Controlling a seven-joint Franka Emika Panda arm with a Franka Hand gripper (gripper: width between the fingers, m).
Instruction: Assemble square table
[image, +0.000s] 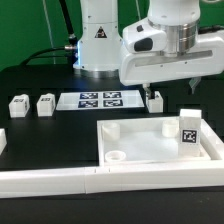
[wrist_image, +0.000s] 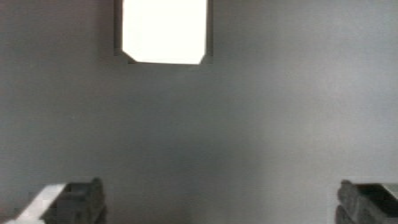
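Note:
The white square table top (image: 104, 140) lies on the black table at the exterior view's right, rim up, with a round socket (image: 118, 157) in its near corner. One tagged leg block (image: 188, 128) stands upright in its right corner. Two leg blocks (image: 18, 104) (image: 46, 103) lie at the left, and another (image: 155, 100) sits just behind the top. My gripper (image: 170, 93) hovers open and empty above that area, one finger close to the leg behind the top. In the wrist view the gripper (wrist_image: 222, 205) is open over bare table, with a white block (wrist_image: 164, 30) ahead of it.
The marker board (image: 98, 100) lies flat between the left leg blocks and the leg behind the top. A long white barrier wall (image: 90, 180) runs along the front. The robot base (image: 98, 35) stands at the back.

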